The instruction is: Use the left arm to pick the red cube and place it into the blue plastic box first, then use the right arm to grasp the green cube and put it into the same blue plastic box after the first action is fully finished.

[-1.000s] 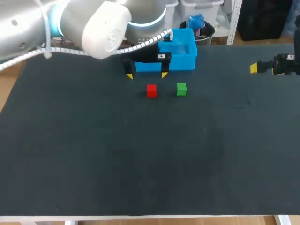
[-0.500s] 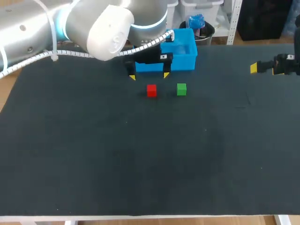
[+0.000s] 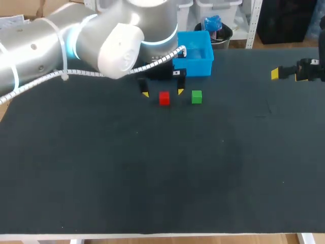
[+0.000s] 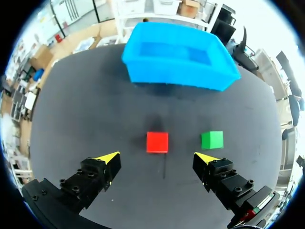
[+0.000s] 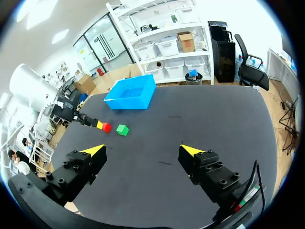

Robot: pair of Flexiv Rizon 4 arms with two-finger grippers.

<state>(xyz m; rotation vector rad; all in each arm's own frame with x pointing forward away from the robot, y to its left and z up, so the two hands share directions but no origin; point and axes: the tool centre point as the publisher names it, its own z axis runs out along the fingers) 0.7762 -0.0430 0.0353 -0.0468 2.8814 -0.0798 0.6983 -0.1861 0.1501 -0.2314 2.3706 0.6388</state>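
**While the left pincer hangs over the red cube**

Its fingers stand wide apart, the cube between them — touching neither. The green cube lies just beside, the blue plastic box behind both. The right pincer, also wide, hovers well apart.
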